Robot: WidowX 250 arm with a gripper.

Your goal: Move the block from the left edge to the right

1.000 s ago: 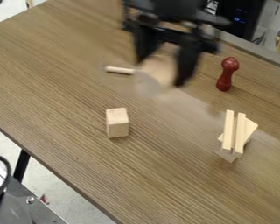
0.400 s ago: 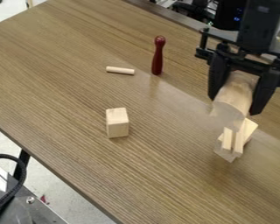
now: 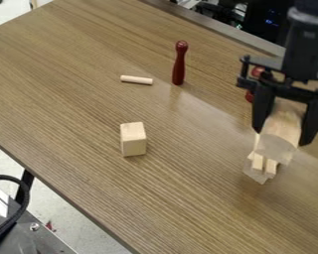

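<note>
– Where have you got the arm (image 3: 306,44)?
– From my seat, I see it come in at the top edge, over on the right side of my camera view, hanging nearly upright, its lower end a touch further left
– And the hand (image 3: 281,136)?
– I have it below the wrist (image 3: 301,69), pointing down, tips lowest
– Both fingers (image 3: 263,109) in sight?
– Yes, both black ones; I see them parted, one on each side of what they grip. The left one in my view has its tip a little higher in frame than the other's
</note>
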